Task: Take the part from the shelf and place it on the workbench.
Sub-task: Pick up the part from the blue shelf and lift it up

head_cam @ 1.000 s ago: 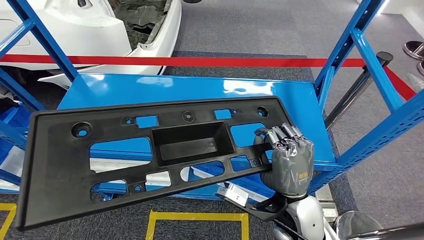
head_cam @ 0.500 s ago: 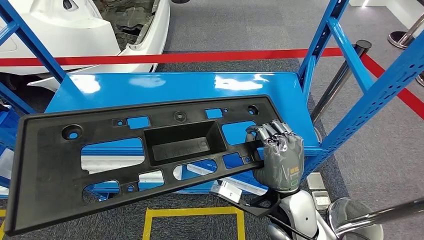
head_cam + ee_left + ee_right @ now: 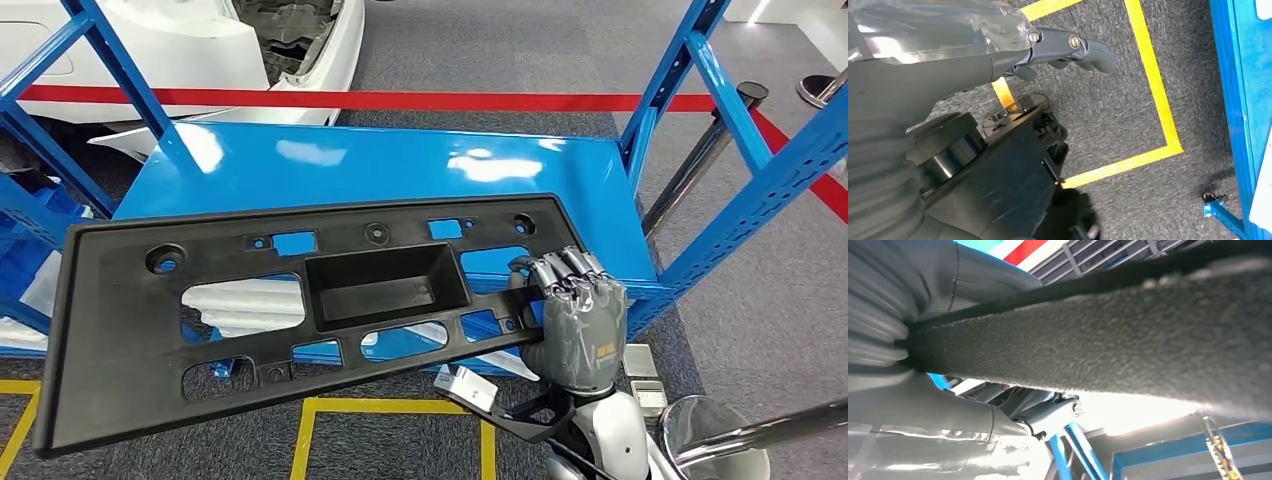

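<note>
The long black moulded plastic part (image 3: 300,310), pierced with cut-outs and a central recess, hangs above the glossy blue metal shelf (image 3: 400,170). The left hand (image 3: 1068,47) hangs open, well below the part; the right hand (image 3: 578,315) grips its right end.

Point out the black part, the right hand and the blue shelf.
black part (image 3: 110,350): head view, solid left end.
right hand (image 3: 580,320): head view, grey back of hand.
blue shelf (image 3: 400,170): head view, bare glossy top.
</note>
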Motion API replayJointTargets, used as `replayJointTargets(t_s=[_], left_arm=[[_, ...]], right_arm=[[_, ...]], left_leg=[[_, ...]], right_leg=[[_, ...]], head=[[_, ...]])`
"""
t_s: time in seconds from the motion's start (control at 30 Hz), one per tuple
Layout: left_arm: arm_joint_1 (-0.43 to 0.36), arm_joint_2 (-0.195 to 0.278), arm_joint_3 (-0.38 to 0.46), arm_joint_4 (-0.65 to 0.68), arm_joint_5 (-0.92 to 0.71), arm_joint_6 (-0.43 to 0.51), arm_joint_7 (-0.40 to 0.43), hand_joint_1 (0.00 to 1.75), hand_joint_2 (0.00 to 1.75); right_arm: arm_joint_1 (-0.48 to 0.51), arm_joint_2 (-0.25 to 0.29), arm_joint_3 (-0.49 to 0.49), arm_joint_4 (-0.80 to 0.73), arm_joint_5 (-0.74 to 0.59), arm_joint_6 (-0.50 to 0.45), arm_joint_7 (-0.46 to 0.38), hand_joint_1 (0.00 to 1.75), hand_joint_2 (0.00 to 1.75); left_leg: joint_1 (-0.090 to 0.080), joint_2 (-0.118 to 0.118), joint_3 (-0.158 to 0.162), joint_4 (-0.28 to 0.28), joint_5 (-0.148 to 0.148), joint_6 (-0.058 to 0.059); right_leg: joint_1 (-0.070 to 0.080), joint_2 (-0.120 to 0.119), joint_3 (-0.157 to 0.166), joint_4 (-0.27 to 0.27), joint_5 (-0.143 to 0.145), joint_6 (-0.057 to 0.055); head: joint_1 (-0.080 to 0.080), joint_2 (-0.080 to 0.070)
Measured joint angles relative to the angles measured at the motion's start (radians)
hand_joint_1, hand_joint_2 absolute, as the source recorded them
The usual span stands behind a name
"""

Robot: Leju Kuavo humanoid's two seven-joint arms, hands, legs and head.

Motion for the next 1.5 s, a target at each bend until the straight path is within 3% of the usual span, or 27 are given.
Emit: replayJointTargets(t_s=[0.1, 0.13, 0.2, 0.27, 0.3, 0.33, 0.37, 0.47, 0.53, 0.6, 0.67, 0.77, 0.8, 0.83, 0.87, 0.9, 0.97, 1.0, 1.07, 1.13, 1.17, 1.2, 1.3, 1.33, 1.37, 1.4, 1.5], left_arm=[[0.000, 0.000, 0.000, 0.000, -0.001, -0.001, 0.000, 0.00, 1.75], [0.000, 0.000, 0.000, 0.000, -0.001, -0.001, 0.000, 0.00, 1.75], [0.001, 0.000, 0.000, 0.001, -0.002, -0.001, 0.000, 0.00, 1.75], [0.001, 0.000, 0.000, 0.001, -0.003, -0.002, 0.000, 0.00, 1.75], [0.002, 0.000, 0.000, 0.001, -0.004, -0.002, 0.000, 0.00, 1.75], [0.002, 0.000, 0.000, 0.001, -0.004, -0.002, 0.000, 0.00, 1.75], [0.002, 0.000, 0.000, 0.001, -0.004, -0.002, 0.000, 0.00, 1.75], [0.000, 0.000, 0.000, 0.001, -0.004, -0.002, 0.000, 0.00, 1.75], [-0.002, 0.000, 0.000, 0.001, -0.004, -0.002, 0.000, 0.00, 1.75], [0.000, 0.000, 0.000, 0.001, -0.004, -0.002, 0.000, 0.00, 1.75], [0.000, 0.000, 0.000, 0.002, -0.003, -0.003, 0.000, 0.00, 1.75], [-0.001, 0.000, 0.000, 0.002, -0.002, -0.004, 0.001, 0.00, 1.75], [0.000, 0.000, 0.000, 0.002, -0.002, -0.004, 0.001, 0.00, 1.75], [0.001, 0.000, 0.000, 0.002, -0.002, -0.005, 0.001, 0.00, 1.75], [0.001, 0.000, 0.000, 0.003, -0.001, -0.004, 0.001, 0.00, 1.75], [0.001, 0.000, 0.000, 0.003, 0.000, -0.004, 0.001, 0.00, 1.75], [0.001, -0.001, 0.000, 0.003, 0.000, -0.004, 0.001, 0.00, 1.75], [0.001, -0.001, 0.000, 0.003, -0.001, -0.004, 0.001, 0.00, 1.75], [0.001, -0.002, 0.000, 0.004, 0.000, -0.004, 0.001, 0.00, 1.75], [0.001, -0.003, 0.000, 0.004, 0.000, -0.003, 0.001, 0.00, 1.75], [0.002, -0.003, 0.000, 0.004, 0.000, -0.002, 0.001, 0.00, 1.75], [0.002, -0.003, 0.000, 0.004, 0.001, -0.002, 0.001, 0.00, 1.75], [0.003, -0.003, 0.000, 0.005, 0.000, -0.001, 0.001, 0.00, 1.75], [0.005, -0.003, 0.000, 0.005, 0.000, -0.001, 0.001, 0.00, 1.75], [0.006, -0.003, 0.000, 0.005, -0.001, -0.001, 0.001, 0.00, 1.75], [0.006, -0.003, 0.000, 0.005, -0.002, -0.001, 0.001, 0.00, 1.75], [0.005, -0.003, 0.000, 0.005, -0.007, -0.001, 0.000, 0.00, 1.75]], right_arm=[[0.000, 0.000, 0.000, -0.001, 0.000, 0.000, 0.001, 1.75, 1.75], [0.000, 0.000, 0.000, -0.001, 0.000, 0.000, 0.002, 1.75, 1.75], [0.001, 0.000, 0.000, -0.001, 0.000, 0.000, 0.004, 1.75, 1.75], [0.001, 0.000, 0.000, -0.001, 0.000, 0.000, 0.007, 1.75, 1.75], [0.001, 0.000, 0.000, -0.001, 0.000, 0.000, 0.007, 1.75, 1.75], [0.002, 0.000, 0.000, -0.001, 0.000, 0.000, 0.008, 1.75, 1.75], [0.002, 0.000, 0.000, -0.001, 0.000, 0.000, 0.008, 1.75, 1.75], [0.002, 0.000, 0.000, -0.001, 0.000, 0.000, 0.008, 1.75, 1.75], [0.002, 0.000, 0.000, -0.001, 0.000, 0.000, 0.008, 1.75, 1.75], [0.001, 0.000, 0.000, -0.001, 0.000, 0.000, 0.008, 1.75, 1.75], [0.002, 0.000, 0.000, -0.001, 0.000, -0.001, 0.009, 1.75, 1.75], [0.002, 0.000, 0.000, 0.000, -0.002, -0.004, 0.013, 1.75, 1.75], [0.002, 0.000, 0.000, 0.000, -0.003, -0.006, 0.015, 1.75, 1.75], [0.002, 0.000, 0.000, 0.001, -0.004, -0.007, 0.016, 1.75, 1.75], [0.002, 0.000, 0.000, 0.002, -0.006, -0.008, 0.016, 1.75, 1.75], [0.002, 0.000, 0.000, 0.002, -0.009, -0.009, 0.017, 1.75, 1.75], [0.002, 0.000, 0.000, 0.003, -0.027, -0.012, 0.017, 1.75, 1.75], [0.002, 0.000, 0.000, 0.003, -0.044, -0.017, 0.018, 1.75, 1.75], [0.001, 0.000, 0.000, 0.003, -0.090, -0.032, 0.021, 1.75, 1.75], [0.001, 0.000, -0.001, 0.003, -0.131, -0.046, 0.020, 1.75, 1.75], [0.001, 0.000, -0.002, 0.003, -0.147, -0.051, 0.016, 1.75, 1.75], [0.001, 0.000, -0.002, 0.004, -0.159, -0.055, 0.011, 1.75, 1.75], [0.001, 0.000, -0.002, 0.007, -0.197, -0.071, -0.009, 1.75, 1.75], [0.001, 0.000, -0.002, 0.009, -0.213, -0.076, -0.015, 1.75, 1.75], [0.001, 0.000, -0.002, 0.011, -0.230, -0.081, -0.019, 1.75, 1.75], [0.002, 0.000, -0.002, 0.012, -0.248, -0.084, -0.021, 1.75, 1.75], [0.007, 0.001, -0.008, 0.013, -0.290, -0.093, -0.025, 1.75, 1.75]], left_leg=[[-0.001, 0.000, -0.011, 0.004, 0.014, -0.017], [-0.001, -0.002, -0.018, 0.014, 0.004, -0.024], [0.001, -0.005, -0.047, 0.087, -0.062, -0.036], [0.006, -0.005, -0.088, 0.219, -0.149, -0.046], [0.008, -0.005, -0.100, 0.274, -0.171, -0.049], [0.010, -0.005, -0.096, 0.299, -0.173, -0.051], [0.012, -0.005, -0.074, 0.285, -0.155, -0.051], [0.013, -0.005, 0.062, 0.084, -0.086, -0.046], [0.010, -0.006, 0.108, -0.004, -0.081, -0.039], [0.008, -0.006, 0.103, -0.017, -0.078, -0.027], [0.010, -0.003, 0.089, -0.020, -0.063, -0.008], [0.007, 0.000, 0.058, -0.020, -0.039, 0.011], [0.005, 0.000, 0.046, -0.017, -0.033, 0.013], [0.003, 0.001, 0.035, -0.014, -0.027, 0.014], [0.002, 0.001, 0.025, -0.010, -0.022, 0.013], [0.001, 0.001, 0.016, -0.006, -0.017, 0.012], [0.000, 0.000, 0.003, -0.001, -0.008, 0.007], [-0.001, 0.000, -0.001, 0.000, -0.003, 0.002], [-0.001, 0.001, -0.008, 0.001, 0.009, -0.009], [-0.001, 0.000, -0.014, 0.005, 0.013, -0.021], [-0.001, -0.001, -0.022, 0.021, -0.004, -0.027], [-0.001, -0.002, -0.035, 0.053, -0.034, -0.032], [0.008, -0.004, -0.095, 0.239, -0.158, -0.046], [0.010, -0.004, -0.101, 0.285, -0.172, -0.051], [0.013, -0.004, -0.090, 0.293, -0.162, -0.054], [0.016, -0.004, -0.062, 0.263, -0.137, -0.056], [0.019, -0.004, 0.068, 0.060, -0.076, -0.052]], right_leg=[[0.002, -0.001, 0.005, -0.039, 0.007, -0.007], [-0.002, -0.002, -0.001, -0.042, 0.013, -0.011], [-0.009, -0.006, -0.018, -0.045, 0.029, -0.023], [-0.008, -0.009, -0.040, -0.040, 0.042, -0.029], [-0.008, -0.010, -0.052, -0.035, 0.047, -0.029], [-0.008, -0.010, -0.064, -0.030, 0.052, -0.028], [-0.009, -0.010, -0.075, -0.023, 0.057, -0.026], [-0.008, -0.009, -0.096, -0.010, 0.066, -0.017], [-0.007, -0.008, -0.103, -0.007, 0.075, -0.007], [-0.007, -0.008, -0.109, -0.007, 0.087, 0.006], [-0.009, -0.006, -0.124, 0.016, 0.063, 0.018], [-0.010, -0.004, -0.182, 0.181, -0.067, 0.026], [-0.010, -0.004, -0.197, 0.243, -0.098, 0.027], [-0.010, -0.004, -0.201, 0.280, -0.107, 0.027], [-0.010, -0.004, -0.186, 0.281, -0.094, 0.026], [-0.009, -0.003, -0.153, 0.242, -0.066, 0.023], [-0.005, -0.002, -0.056, 0.095, -0.015, 0.010], [-0.002, -0.001, -0.017, 0.028, -0.003, 0.005], [0.005, -0.001, 0.014, -0.036, 0.000, -0.001], [0.001, -0.003, 0.006, -0.046, 0.010, -0.009], [-0.002, -0.004, 0.000, -0.049, 0.017, -0.015], [-0.005, -0.006, -0.008, -0.051, 0.025, -0.023], [-0.006, -0.010, -0.040, -0.044, 0.044, -0.033], [-0.006, -0.010, -0.051, -0.039, 0.049, -0.033], [-0.006, -0.011, -0.062, -0.033, 0.053, -0.031], [-0.007, -0.010, -0.073, -0.026, 0.057, -0.029], [-0.007, -0.009, -0.094, -0.012, 0.066, -0.018]], head=[[0.002, 0.000], [0.001, 0.000], [-0.011, 0.000], [-0.025, 0.000], [-0.029, 0.000], [-0.033, 0.000], [-0.036, 0.000], [-0.044, 0.000], [-0.046, 0.000], [-0.045, 0.000], [-0.042, 0.000], [-0.027, 0.000], [-0.022, 0.000], [-0.018, 0.000], [-0.015, 0.000], [-0.011, 0.000], [-0.002, 0.000], [0.001, 0.000], [0.003, 0.000], [0.003, 0.000], [0.001, 0.000], [-0.005, 0.000], [-0.025, 0.000], [-0.029, 0.000], [-0.032, 0.000], [-0.035, 0.000], [-0.044, 0.000]])
